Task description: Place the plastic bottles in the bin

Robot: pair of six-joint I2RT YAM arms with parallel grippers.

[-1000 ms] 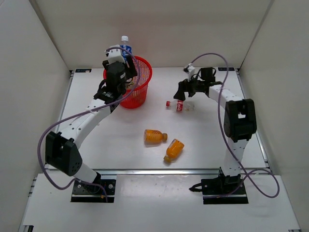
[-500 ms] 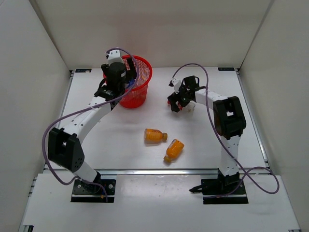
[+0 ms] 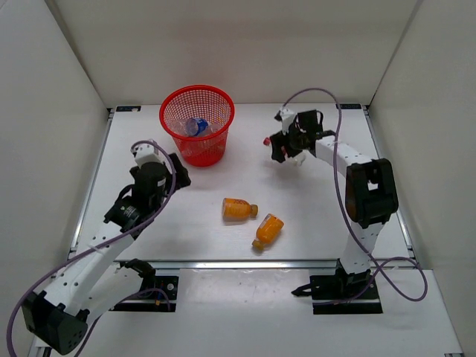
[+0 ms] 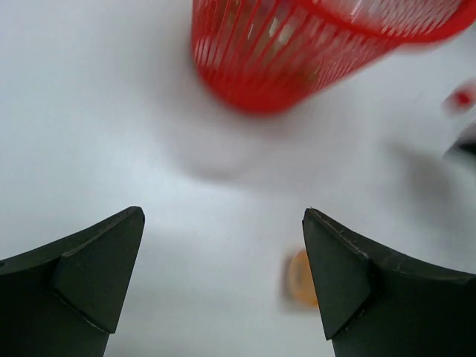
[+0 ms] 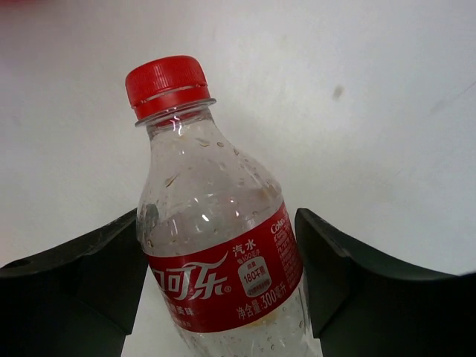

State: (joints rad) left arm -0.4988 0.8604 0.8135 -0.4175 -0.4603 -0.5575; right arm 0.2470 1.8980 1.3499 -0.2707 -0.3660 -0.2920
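Bottles, left to right. Blue-labelled bottle lies inside the bin, on the far side of the table, left of centre; its axis can't be read through the mesh. First orange bottle lies flat mid-table, long axis left-right, neck to the right. Second orange bottle lies just beside it to the near right, not touching, axis diagonal, narrow end toward the near left. Red-capped bottle is far right of centre, cap pointing left and away from the wrist, long axis running out along the fingers.

Tools. Left gripper: fingers spread wide, nothing between them, touching nothing, near the bin on its near-left side. Right gripper: pressed in on the red-capped bottle from both sides at the label band, pinching it.

Views. Overhead alone shows the bin's contents and both orange bottles whole. Left wrist view is blurred: bin wall ahead, one orange bottle a smear low between the fingers. Right wrist view alone gives the red label clearly, droplets inside the clear wall, and the finger contact; overhead shows only the red cap poking out left of the gripper, a bit of the label and the clear bottom end.
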